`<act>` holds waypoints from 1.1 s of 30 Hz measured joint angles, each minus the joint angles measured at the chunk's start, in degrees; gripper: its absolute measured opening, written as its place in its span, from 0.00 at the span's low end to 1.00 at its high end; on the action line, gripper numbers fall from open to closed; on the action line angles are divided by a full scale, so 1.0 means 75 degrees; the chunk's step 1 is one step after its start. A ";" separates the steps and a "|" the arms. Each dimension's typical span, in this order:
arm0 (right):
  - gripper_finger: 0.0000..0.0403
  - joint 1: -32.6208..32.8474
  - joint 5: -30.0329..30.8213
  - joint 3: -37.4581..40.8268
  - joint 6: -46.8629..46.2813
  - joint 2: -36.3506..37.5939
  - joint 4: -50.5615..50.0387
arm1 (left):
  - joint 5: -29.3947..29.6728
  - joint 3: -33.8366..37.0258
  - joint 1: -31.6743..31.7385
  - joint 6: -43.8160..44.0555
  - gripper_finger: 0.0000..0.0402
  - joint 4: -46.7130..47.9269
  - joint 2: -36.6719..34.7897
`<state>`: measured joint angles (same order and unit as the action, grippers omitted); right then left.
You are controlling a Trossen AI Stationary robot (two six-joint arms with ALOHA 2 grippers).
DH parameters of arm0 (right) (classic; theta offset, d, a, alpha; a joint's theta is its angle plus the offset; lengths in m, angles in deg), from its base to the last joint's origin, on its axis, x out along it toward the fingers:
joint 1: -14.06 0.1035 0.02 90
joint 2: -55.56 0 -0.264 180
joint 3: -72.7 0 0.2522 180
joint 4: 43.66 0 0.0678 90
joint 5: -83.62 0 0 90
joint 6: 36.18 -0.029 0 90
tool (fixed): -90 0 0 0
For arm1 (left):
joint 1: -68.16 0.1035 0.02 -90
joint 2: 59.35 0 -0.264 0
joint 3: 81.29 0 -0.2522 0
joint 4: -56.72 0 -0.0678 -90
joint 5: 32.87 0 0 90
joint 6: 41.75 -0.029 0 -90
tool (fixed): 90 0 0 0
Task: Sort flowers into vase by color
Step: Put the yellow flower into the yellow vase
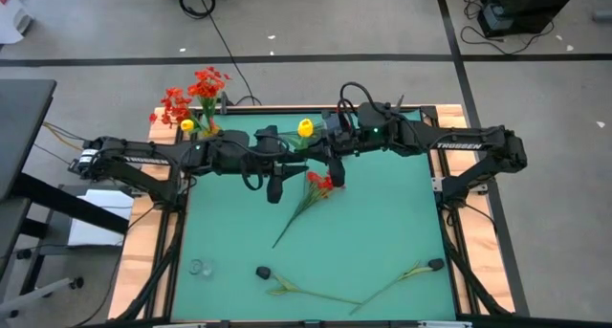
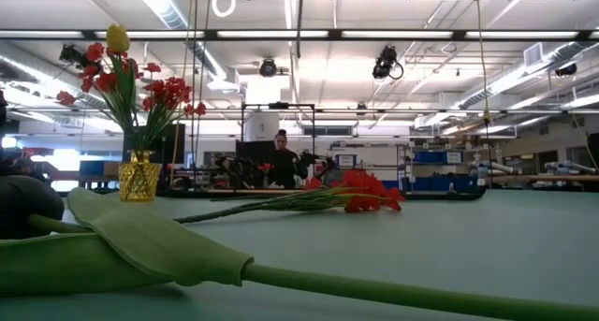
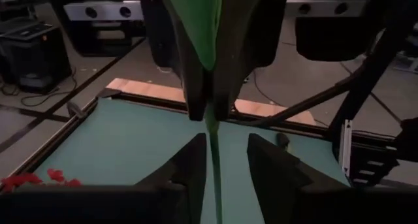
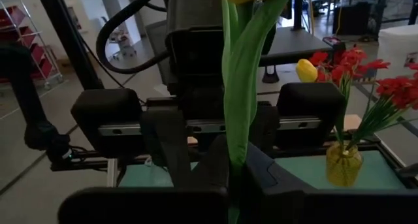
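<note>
High view entry: I log one yellow tulip [image 1: 305, 128] held upright above the green table [image 1: 382, 242], mid-handover. My right gripper [image 4: 235, 160] is pressed shut on its smooth green stem; my left gripper [image 3: 223, 160] faces it with fingers spread either side of the stem, not pinching. I judge the next move calls for one firm grip before carrying it to the vase [image 1: 204, 129]. That squat, faceted yellow vase at the far left corner holds red sprays and one yellow bloom. A red spray [image 1: 319, 183] lies mid-table.
</note>
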<state>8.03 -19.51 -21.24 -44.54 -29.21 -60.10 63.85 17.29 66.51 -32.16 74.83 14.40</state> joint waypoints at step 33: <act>0.44 0.0953 0.4323 -0.0003 -0.0542 0.2762 -0.2500 | 0.4163 0.4725 0.1197 0.0118 0.00 -0.0651 -0.4234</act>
<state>15.18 12.91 -21.26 -48.60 -8.49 -78.86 95.07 52.73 75.49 -31.27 69.95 -17.35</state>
